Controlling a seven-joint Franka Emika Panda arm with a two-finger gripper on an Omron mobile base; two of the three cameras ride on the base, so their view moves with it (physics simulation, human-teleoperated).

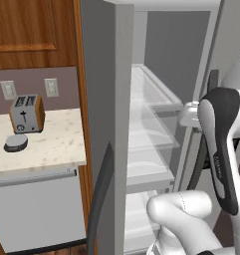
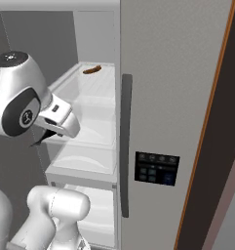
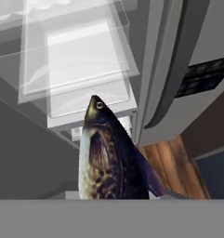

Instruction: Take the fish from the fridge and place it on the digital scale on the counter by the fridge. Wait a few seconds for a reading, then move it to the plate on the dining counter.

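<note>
Hand view looks along the gripper (image 3: 114, 197), clenched on the fish (image 3: 108, 158), head pointing away toward the white shelves of the open fridge (image 1: 114, 74). Over on the counter (image 1: 52, 144), the digital scale (image 1: 16, 143) sits before a toaster (image 1: 27, 113).

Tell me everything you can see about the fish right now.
The fish fills the lower middle of the hand view, head pointing away from the camera toward the open fridge shelves. It has a pale eye, dark bluish back, and silvery, speckled flank with a dark fin. Its tail end drops out of view at the bottom, so the jaws' contact isn't visible, though it appears held.
</note>
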